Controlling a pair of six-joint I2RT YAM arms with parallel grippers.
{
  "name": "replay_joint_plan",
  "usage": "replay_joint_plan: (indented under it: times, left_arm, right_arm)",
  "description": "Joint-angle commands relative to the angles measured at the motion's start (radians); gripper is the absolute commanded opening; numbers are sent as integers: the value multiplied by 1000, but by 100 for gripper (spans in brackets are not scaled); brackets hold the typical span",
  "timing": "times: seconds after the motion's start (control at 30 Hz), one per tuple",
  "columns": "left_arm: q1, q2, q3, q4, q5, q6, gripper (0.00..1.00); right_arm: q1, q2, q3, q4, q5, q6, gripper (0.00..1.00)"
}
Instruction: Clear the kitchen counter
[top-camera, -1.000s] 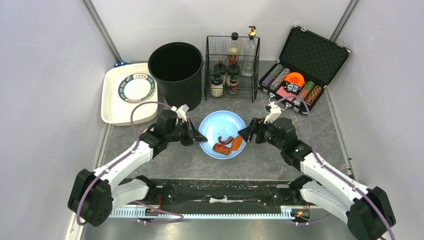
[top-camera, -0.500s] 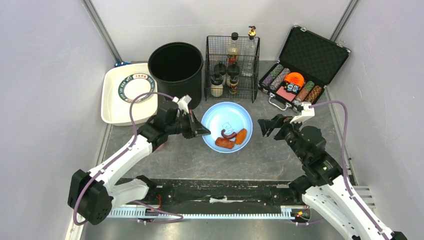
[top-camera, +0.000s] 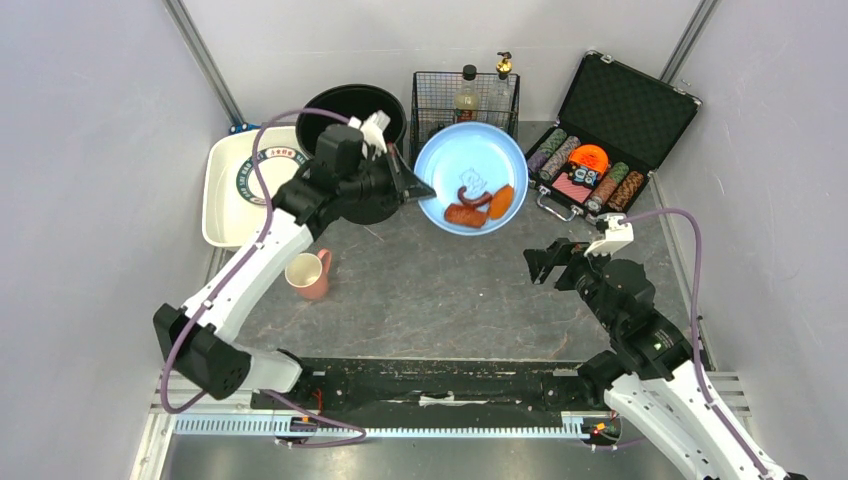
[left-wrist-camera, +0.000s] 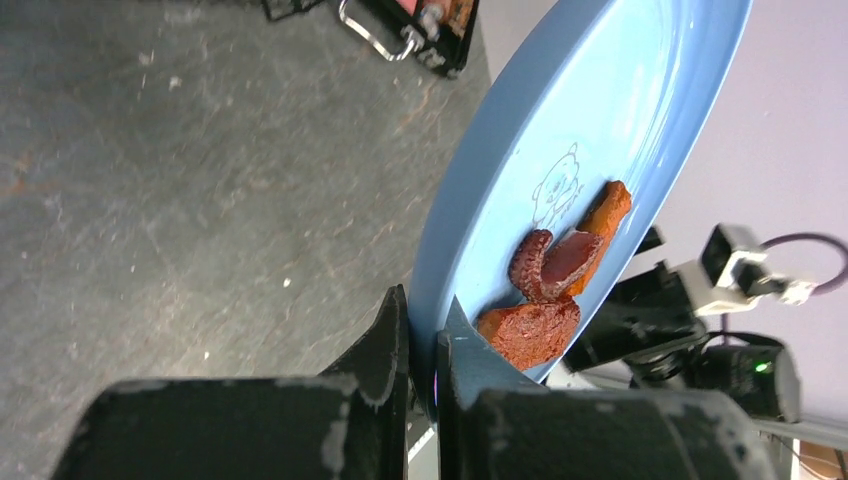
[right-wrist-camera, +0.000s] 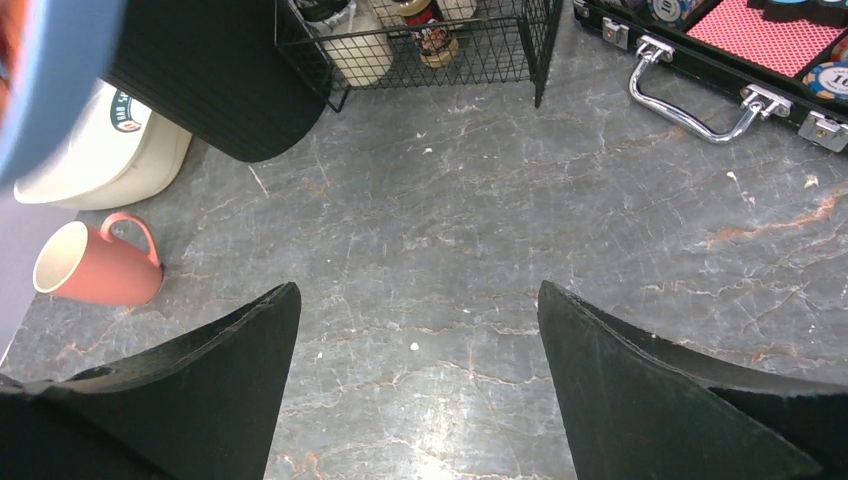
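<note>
Food scraps (top-camera: 478, 205), three reddish-brown and orange pieces, lie bunched on a blue plate (top-camera: 470, 165) with a small bear outline drawn on it. The left gripper (top-camera: 427, 188) pinches the plate's rim between its pressed-together fingers and holds it clear of the worktop (top-camera: 440, 295), just beside the black bin (top-camera: 345, 100) and in front of the wire basket (top-camera: 500, 130). The bin's inside is dark, so I cannot tell what it holds. The basket holds several bottles (top-camera: 466, 90) and jars standing upright. At the far left corner, a white tray (top-camera: 215, 215) carries a white dish (top-camera: 268, 172) with a dark green band. At the far right, an open black case (top-camera: 620, 100) holds rows of poker chips (top-camera: 560, 155) and a red patterned pack. A pink mug (right-wrist-camera: 95, 265) stands upright on the worktop near the tray. The right gripper (right-wrist-camera: 418, 295) hangs over bare worktop with its jaws spread wide, gripping nothing.
</note>
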Motion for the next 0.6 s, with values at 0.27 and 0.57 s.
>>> replay_joint_plan:
  times: [0.27, 0.57]
  left_arm:
    - [191, 216, 432, -95, 36, -35, 2]
    - [395, 311, 541, -121, -16, -85, 2]
  right_arm:
    - [-1, -56, -6, -50, -33, -15, 90]
    - [-1, -61, -39, -33, -67, -16, 90]
